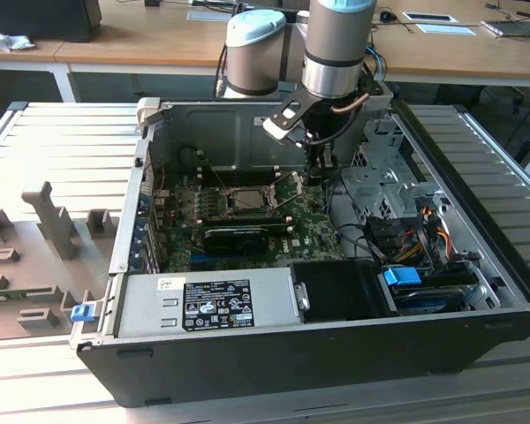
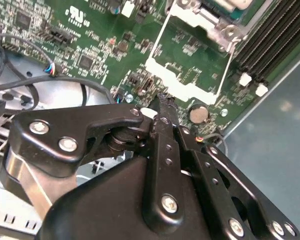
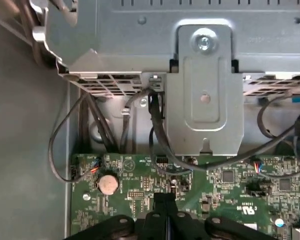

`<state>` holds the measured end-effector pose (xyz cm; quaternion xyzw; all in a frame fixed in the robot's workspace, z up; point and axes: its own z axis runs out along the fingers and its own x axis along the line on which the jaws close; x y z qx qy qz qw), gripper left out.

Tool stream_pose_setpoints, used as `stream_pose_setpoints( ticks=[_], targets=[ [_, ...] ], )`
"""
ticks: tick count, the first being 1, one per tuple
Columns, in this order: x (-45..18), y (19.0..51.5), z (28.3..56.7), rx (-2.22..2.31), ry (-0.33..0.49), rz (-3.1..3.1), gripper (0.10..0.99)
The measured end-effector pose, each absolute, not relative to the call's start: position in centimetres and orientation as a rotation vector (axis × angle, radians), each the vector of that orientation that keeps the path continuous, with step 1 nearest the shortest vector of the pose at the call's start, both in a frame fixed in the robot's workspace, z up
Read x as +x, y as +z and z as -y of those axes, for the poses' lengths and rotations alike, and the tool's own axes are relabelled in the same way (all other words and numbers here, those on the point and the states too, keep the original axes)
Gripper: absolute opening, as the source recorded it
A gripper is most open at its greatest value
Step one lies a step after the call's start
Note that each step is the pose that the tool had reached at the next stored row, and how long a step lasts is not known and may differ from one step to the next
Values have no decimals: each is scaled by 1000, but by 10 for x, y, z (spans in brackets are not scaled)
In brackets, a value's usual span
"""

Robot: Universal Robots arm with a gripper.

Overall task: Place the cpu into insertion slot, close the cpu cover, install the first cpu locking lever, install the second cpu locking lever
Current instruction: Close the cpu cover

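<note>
Claw pinched narrow, nothing in it that we can see, low over the green motherboard, just beside the edge of the open cpu cover.

arm — inside open case | end effector low over motherboard | near insertion slot — exterior view's right side

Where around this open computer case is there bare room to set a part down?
Bare: the ribbed grey table on the exterior view's left, bordered by the case wall and the grey fixtures. Crowded: the motherboard near the gripper, and the cabled drive bay.
</note>
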<state>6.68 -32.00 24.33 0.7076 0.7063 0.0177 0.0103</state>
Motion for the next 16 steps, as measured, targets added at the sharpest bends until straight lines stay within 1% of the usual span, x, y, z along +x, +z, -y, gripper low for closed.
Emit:
stream_pose_setpoints(
  ticks=[5, 16],
  targets=[
    [67, 246, 320, 2236, 7, -2236, 106],
    [58, 248, 320, 2237, 3, -2238, 106]
  ],
)
